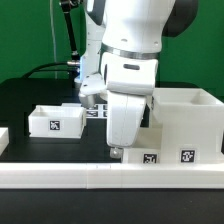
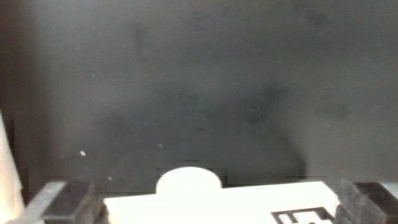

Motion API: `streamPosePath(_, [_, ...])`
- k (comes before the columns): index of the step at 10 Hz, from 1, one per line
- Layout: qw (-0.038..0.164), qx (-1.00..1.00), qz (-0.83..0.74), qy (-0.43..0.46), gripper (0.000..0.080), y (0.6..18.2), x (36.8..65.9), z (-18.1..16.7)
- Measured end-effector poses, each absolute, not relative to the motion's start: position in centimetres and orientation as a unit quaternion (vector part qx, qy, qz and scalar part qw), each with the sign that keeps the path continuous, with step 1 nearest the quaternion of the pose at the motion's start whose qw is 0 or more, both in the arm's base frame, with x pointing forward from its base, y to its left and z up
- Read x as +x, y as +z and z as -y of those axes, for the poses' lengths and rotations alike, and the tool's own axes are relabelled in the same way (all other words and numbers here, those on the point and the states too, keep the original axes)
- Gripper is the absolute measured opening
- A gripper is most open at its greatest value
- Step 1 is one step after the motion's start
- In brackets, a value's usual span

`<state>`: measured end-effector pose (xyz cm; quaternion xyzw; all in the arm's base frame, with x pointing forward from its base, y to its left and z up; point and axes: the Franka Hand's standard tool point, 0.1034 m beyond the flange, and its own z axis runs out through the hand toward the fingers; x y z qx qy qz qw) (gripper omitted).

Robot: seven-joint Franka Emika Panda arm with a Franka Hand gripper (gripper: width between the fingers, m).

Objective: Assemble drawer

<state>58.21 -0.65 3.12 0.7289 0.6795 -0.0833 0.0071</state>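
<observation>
White rail (image 1: 110, 178) fronts drawer housing (image 1: 188, 118) on black table (image 1: 20, 100), green wall (image 1: 30, 30) behind.

We see bare black table (image 2: 196, 90) open beyond the knobbed tray (image 2: 214, 208). The housing (image 1: 185, 125) walls the exterior view's right, another tray (image 1: 55, 120) its left, a low rail (image 1: 60, 178) the front.

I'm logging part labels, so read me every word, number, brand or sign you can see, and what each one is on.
No words, numbers or brand names are readable in either view.
Only black-and-white square tags, which are patterns, not text: one on the small tray, one low on the housing, and one on the knobbed tray, cut off by the frame edge.
The arm shows a plain white shell with no visible marking.
</observation>
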Motion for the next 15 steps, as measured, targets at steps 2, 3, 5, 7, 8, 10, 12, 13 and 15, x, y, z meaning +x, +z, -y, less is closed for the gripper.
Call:
streamPosePath(2, [0.01,0.729,-0.679,-0.084,0.0649,3.0,58.1,0.8])
streamPosePath(3, [0.01,0.729,-0.679,-0.084,0.0649,3.0,58.1,0.8])
streamPosePath(5, [0.003,0.718,-0.691,-0.089,0.0649,2.9,57.9,0.9])
streamPosePath(7, [-0.005,0.713,-0.695,-0.09,0.0649,2.6,57.7,-1.1])
streamPosePath(8, [-0.005,0.711,-0.698,-0.09,0.0649,2.7,57.9,-1.7])
streamPosePath(10, [-0.006,0.712,-0.696,-0.09,0.0649,2.6,57.8,-1.3])
streamPosePath(12, [-0.008,0.709,-0.699,-0.089,0.0649,2.6,57.8,-0.9])
streamPosePath(13, [-0.014,0.703,-0.706,-0.086,0.0649,2.6,57.8,-0.7])
streamPosePath(15, [-0.039,0.709,-0.701,-0.062,0.0649,2.5,57.9,0.5])
